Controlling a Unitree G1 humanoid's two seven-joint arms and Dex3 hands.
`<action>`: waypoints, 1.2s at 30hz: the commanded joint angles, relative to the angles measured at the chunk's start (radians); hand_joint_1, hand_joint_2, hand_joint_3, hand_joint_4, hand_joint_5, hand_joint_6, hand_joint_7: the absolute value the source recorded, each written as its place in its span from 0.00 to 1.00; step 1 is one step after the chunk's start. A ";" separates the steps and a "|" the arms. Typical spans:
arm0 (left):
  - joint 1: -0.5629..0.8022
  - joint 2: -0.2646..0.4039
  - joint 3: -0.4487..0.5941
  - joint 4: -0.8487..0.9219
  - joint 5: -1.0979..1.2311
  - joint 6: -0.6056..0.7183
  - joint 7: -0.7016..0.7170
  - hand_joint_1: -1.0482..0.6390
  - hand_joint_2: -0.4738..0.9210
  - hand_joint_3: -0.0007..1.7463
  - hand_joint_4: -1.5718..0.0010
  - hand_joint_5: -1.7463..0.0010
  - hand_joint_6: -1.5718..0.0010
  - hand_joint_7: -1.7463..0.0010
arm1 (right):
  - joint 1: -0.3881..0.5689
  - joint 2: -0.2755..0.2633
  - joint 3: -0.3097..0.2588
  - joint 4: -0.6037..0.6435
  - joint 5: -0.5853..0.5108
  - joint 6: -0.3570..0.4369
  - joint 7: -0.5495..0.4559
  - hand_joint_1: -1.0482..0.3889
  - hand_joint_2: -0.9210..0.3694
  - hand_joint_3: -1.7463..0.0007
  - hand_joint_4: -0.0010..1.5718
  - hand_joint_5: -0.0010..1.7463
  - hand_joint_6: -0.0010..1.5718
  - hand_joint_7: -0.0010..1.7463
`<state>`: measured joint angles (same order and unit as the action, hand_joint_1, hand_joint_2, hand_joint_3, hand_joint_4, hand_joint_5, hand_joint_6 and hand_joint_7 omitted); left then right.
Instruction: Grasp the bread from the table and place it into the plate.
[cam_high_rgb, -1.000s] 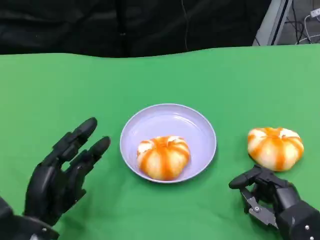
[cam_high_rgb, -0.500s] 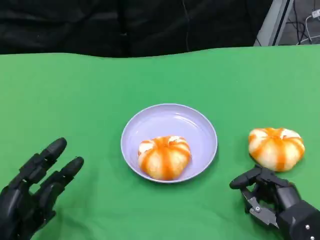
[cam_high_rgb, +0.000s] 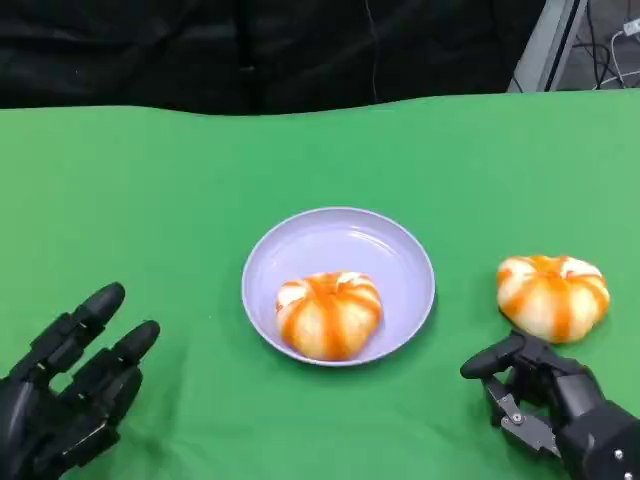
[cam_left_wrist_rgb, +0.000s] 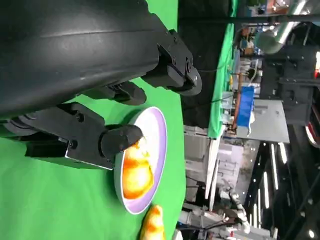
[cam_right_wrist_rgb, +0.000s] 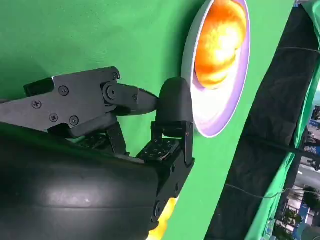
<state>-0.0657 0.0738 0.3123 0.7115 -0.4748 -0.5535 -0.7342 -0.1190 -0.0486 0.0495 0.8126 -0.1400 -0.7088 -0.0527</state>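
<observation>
An orange-striped round bread (cam_high_rgb: 329, 313) lies inside the lilac plate (cam_high_rgb: 340, 216) at the table's middle; the left wrist view shows this bread (cam_left_wrist_rgb: 134, 172) on the plate (cam_left_wrist_rgb: 160, 131), and so does the right wrist view, bread (cam_right_wrist_rgb: 220, 41) on plate (cam_right_wrist_rgb: 220, 122). A second striped bread (cam_high_rgb: 552, 296) sits on the green cloth to the plate's right. My right hand (cam_high_rgb: 548, 402) lies just in front of it, apart from it, thumb out and fingers curled in on nothing. My left hand (cam_high_rgb: 62, 398) is at the lower left, fingers spread and holding nothing.
Green cloth (cam_high_rgb: 150, 200) covers the whole table, with a black backdrop (cam_high_rgb: 250, 50) behind its far edge. Metal frames and cables stand past the far right corner (cam_high_rgb: 590, 45). The second bread (cam_left_wrist_rgb: 154, 226) peeks in beyond the plate in the left wrist view.
My left hand has drawn back from beside the plate toward the lower left corner. The right hand, both breads and the plate have stayed put.
</observation>
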 joint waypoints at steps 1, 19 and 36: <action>-0.014 0.007 0.015 0.019 0.009 -0.028 0.016 0.72 0.93 0.45 0.59 0.99 0.65 0.99 | 0.007 -0.019 -0.015 0.028 0.013 0.012 0.008 0.51 0.00 0.76 0.42 1.00 0.46 0.71; -0.048 -0.008 0.043 0.068 0.175 -0.226 0.353 0.68 0.68 0.73 0.33 0.19 0.32 0.30 | 0.010 -0.018 -0.018 0.021 0.014 0.019 0.008 0.51 0.00 0.76 0.42 1.00 0.46 0.70; -0.024 0.039 0.023 0.060 0.254 -0.219 0.425 0.68 0.64 0.76 0.29 0.20 0.32 0.31 | 0.013 -0.018 -0.020 0.021 0.019 0.010 0.016 0.51 0.00 0.76 0.43 1.00 0.46 0.70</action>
<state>-0.0977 0.0816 0.3324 0.7718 -0.2235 -0.7636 -0.3217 -0.1236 -0.0495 0.0441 0.8235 -0.1328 -0.7177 -0.0412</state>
